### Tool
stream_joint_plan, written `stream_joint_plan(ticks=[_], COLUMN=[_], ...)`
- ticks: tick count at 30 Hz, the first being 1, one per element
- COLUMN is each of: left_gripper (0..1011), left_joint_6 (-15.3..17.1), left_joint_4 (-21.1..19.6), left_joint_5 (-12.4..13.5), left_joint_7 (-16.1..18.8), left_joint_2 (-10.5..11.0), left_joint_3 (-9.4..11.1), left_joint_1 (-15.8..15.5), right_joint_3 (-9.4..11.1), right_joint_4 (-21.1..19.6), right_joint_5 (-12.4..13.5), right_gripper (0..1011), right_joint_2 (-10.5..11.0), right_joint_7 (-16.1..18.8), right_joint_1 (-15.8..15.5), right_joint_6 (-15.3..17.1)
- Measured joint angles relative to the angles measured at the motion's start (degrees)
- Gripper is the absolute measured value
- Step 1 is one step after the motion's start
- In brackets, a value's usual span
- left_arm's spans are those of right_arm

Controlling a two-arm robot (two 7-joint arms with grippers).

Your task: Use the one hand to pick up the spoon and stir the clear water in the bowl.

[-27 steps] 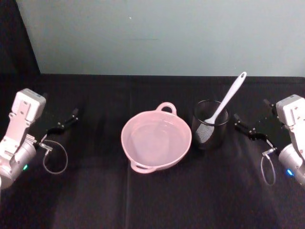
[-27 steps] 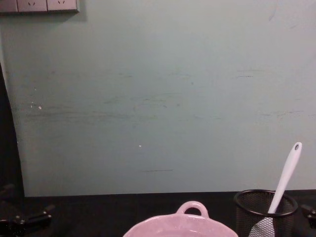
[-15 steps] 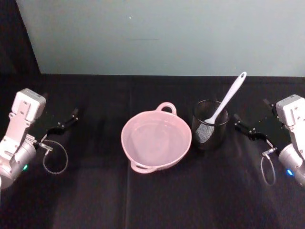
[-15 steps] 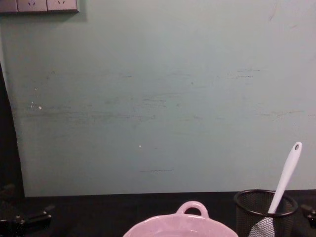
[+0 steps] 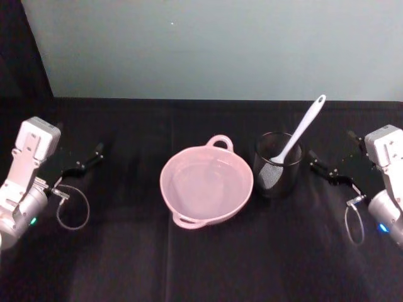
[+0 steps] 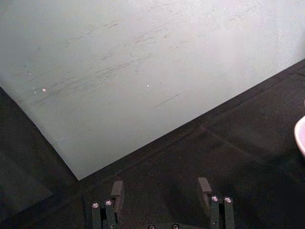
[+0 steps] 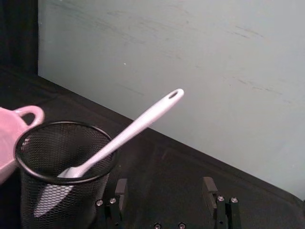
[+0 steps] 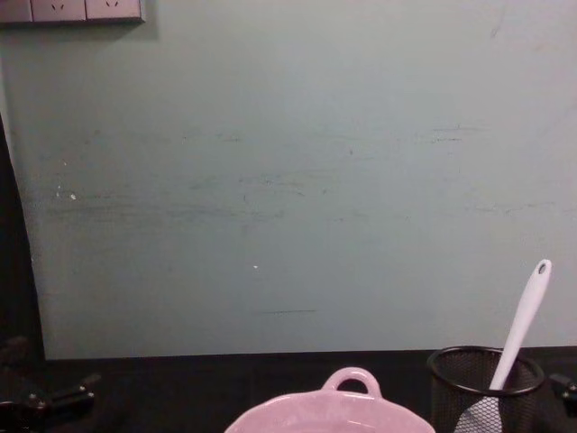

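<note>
Right pincer (image 7: 165, 191) sits low at the right side of the bench (image 5: 126, 251), fingers spread wide, gripping nothing. Left pincer (image 6: 160, 191) is parked at the left side, also wide, well apart from everything. Spoon (image 5: 296, 133) stands in the black mesh cup (image 5: 286, 181), head down inside. Its handle leans up and far-right over the rim, hole end well above the cup. Cup sits between bowl (image 5: 165, 179) and right pincer, just right of the bowl; can't tell if they touch. Bowl is at bench centre, one loop handle on the far rim, another near-left. Water (image 5: 204, 189) inside, barely visible. Cable loop (image 5: 72, 211) hangs off the left wrist, another off the right. Pale green wall (image 5: 220, 50) behind, sockets (image 8: 72, 9) at its top left.
</note>
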Motion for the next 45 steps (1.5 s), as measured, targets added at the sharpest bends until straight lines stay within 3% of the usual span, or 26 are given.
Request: stream_joint_plan(ticks=[4,7,9,10,13,15,16,20,21,23,24,26,27,28,31,34,39,45], left_gripper=[1011,1011,1011,1011,1011,1011,1011,1011,1011,1011,1011,1011,1011,1011,1011,1011,1011,1011], left_joint_6=[0.0,0.0,0.0,0.0,0.0,0.0,0.0,0.0,0.0,0.0,0.0,0.0,0.0,0.0,0.0,0.0,0.0,0.0], left_joint_4=[0.0,0.0,0.0,0.0,0.0,0.0,0.0,0.0,0.0,0.0,0.0,0.0,0.0,0.0,0.0,0.0,0.0,0.0], left_joint_5=[0.0,0.0,0.0,0.0,0.0,0.0,0.0,0.0,0.0,0.0,0.0,0.0,0.0,0.0,0.0,0.0,0.0,0.0], left_joint_7=[0.0,0.0,0.0,0.0,0.0,0.0,0.0,0.0,0.0,0.0,0.0,0.0,0.0,0.0,0.0,0.0,0.0,0.0], left_joint_2=[0.0,0.0,0.0,0.0,0.0,0.0,0.0,0.0,0.0,0.0,0.0,0.0,0.0,0.0,0.0,0.0,0.0,0.0], left_joint_3=[0.0,0.0,0.0,0.0,0.0,0.0,0.0,0.0,0.0,0.0,0.0,0.0,0.0,0.0,0.0,0.0,0.0,0.0], left_joint_1=[0.0,0.0,0.0,0.0,0.0,0.0,0.0,0.0,0.0,0.0,0.0,0.0,0.0,0.0,0.0,0.0,0.0,0.0], right_joint_3=[1.5,3.7,5.9,7.8,10.2,12.4,13.6,15.7,16.5,17.1,17.7,18.0,18.0,18.0,17.6,16.6,14.6,11.6], right_joint_4=[-2.6,-6.0,-8.7,-10.5,-12.8,-14.8,-15.6,-16.7,-16.9,-16.8,-16.4,-15.4,-15.4,-14.7,-12.9,-10.8,-7.8,-3.9], right_joint_5=[0.5,2.3,5.6,8.6,13.1,17.7,20.4,26.6,29.4,32.4,35.4,39.4,39.4,41.8,45.4,47.6,48.4,46.9], right_gripper=[1003,1002,1003,1003,1003,1002,1003,1003,1003,1003,1003,1003,1003,1003,1003,1003,1003,1003], right_joint_2=[1.7,3.6,4.7,5.3,5.8,6.0,5.9,4.8,4.0,3.1,2.1,0.8,0.8,0.1,-1.4,-2.6,-3.6,-4.0], right_joint_7=[0.8,1.7,3.2,4.5,6.8,9.1,10.6,13.7,15.0,16.2,17.1,17.8,17.8,18.0,18.0,17.8,17.4,17.9], right_joint_1=[-1.3,-3.5,-5.6,-7.1,-9.0,-10.6,-11.2,-11.7,-11.7,-11.5,-11.0,-10.1,-10.1,-9.4,-7.6,-5.6,-2.7,1.1], right_joint_6=[0.8,1.9,2.8,3.6,4.6,5.8,6.7,9.5,11.1,13.0,14.8,17.2,17.2,18.6,21.1,22.8,23.9,22.9])
